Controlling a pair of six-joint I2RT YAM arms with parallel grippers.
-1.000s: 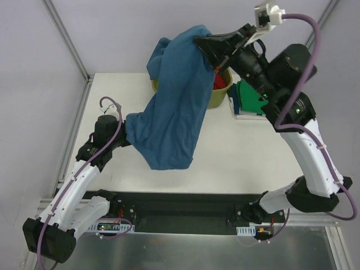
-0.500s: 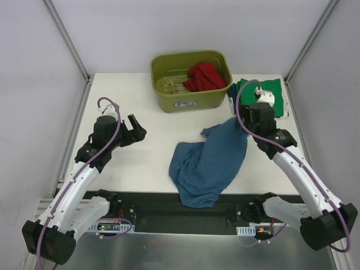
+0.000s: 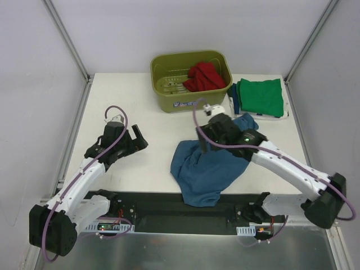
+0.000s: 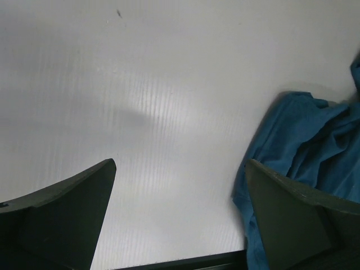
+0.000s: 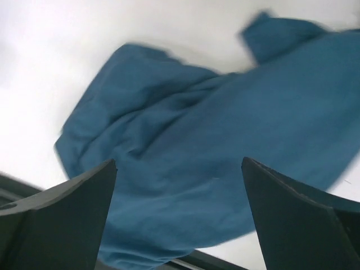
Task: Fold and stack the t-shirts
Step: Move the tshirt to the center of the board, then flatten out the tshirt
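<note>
The teal-blue t-shirt [image 3: 205, 171] lies crumpled on the white table [image 3: 140, 101], and its lower edge hangs over the near black rail. My right gripper [image 3: 202, 145] hovers over the shirt's upper left part. In the right wrist view the jaws [image 5: 179, 162] stand open above the blue cloth [image 5: 185, 129], holding nothing. My left gripper [image 3: 140, 139] is open to the left of the shirt, over bare table [image 4: 169, 112]. The blue cloth [image 4: 315, 140] shows by its right finger. The green t-shirt [image 3: 259, 97] lies folded at the back right. The red t-shirt [image 3: 202, 76] sits bunched in the tub.
An olive-green plastic tub [image 3: 185, 104] stands at the back centre. The green shirt rests on a flat white and blue pad [image 3: 233, 104]. Metal frame posts rise at the table's back corners. A black rail [image 3: 169, 202] runs along the near edge.
The right gripper opened and let go of the blue shirt, which it had lowered onto the table. The right arm came down and left over it. The left arm shifted slightly.
</note>
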